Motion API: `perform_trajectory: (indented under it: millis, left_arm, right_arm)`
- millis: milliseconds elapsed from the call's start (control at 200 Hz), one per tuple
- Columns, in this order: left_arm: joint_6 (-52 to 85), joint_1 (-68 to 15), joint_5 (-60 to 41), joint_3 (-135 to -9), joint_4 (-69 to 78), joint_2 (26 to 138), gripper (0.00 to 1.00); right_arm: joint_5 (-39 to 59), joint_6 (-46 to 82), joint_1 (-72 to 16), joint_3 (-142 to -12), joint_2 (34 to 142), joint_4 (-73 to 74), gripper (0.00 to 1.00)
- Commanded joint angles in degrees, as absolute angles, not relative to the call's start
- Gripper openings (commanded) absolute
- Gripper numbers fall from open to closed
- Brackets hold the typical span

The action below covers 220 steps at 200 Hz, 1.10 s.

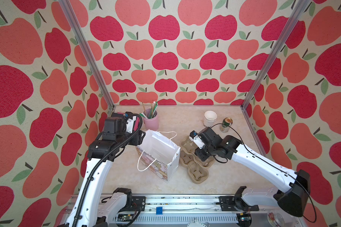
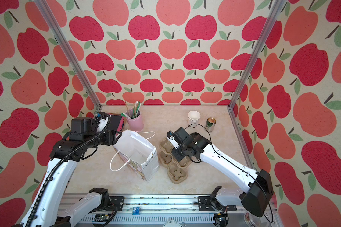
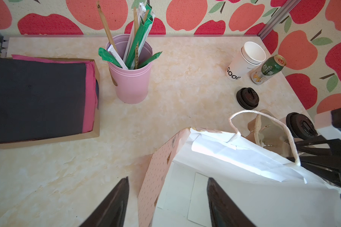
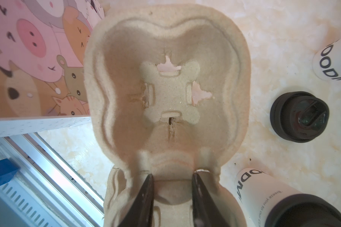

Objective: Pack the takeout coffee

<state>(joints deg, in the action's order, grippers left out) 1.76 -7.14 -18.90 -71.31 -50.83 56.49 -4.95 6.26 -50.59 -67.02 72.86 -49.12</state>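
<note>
The takeout coffee (image 4: 264,196), a white cup with dark lettering and a black lid, stands on the table right beside the brown pulp cup carrier (image 4: 165,78). In the left wrist view only its lid (image 3: 300,125) shows, behind the bag's handle. My right arm hides it in both top views. My right gripper (image 4: 172,175) is down on the carrier (image 1: 197,175), shut on the ridge between two sockets. The white paper bag (image 1: 159,155) stands open to the left of the carrier. My left gripper (image 3: 167,179) is open and straddles the bag's left wall, one finger inside and one outside.
A loose black lid (image 4: 299,116) lies near the coffee. A stack of lidless white cups (image 1: 210,118) and a green can (image 1: 225,124) stand at the back right. A pink tumbler of straws (image 1: 151,119) and a box of dark and pink napkins (image 3: 37,98) are at the back left.
</note>
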Motion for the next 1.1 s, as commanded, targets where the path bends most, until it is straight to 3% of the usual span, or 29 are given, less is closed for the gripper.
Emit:
perform_trajectory:
  millis: [0,670,850,1096]
  left_arm:
    - [0.02,-6.75,-20.64,-73.82,-52.56,57.71,0.65]
    - [-1.52,-6.31,-16.23,-74.29,-56.50,62.05,0.53]
    - [-1.57,-6.26,-15.62,-73.59,-56.07,62.05,0.45]
    - [-1.39,-6.24,-16.22,-72.61,-55.11,62.05,0.26]
  right_arm:
    - [-6.48,7.56,-50.36,-70.12,69.86,-51.74,0.32]
    - [-5.66,6.59,-51.64,-83.47,68.89,-56.87,0.30]
    - [-5.64,6.10,-54.01,-89.44,72.02,-58.33,0.30]
    - [-3.21,5.53,-58.45,-100.64,78.96,-57.92,0.30]
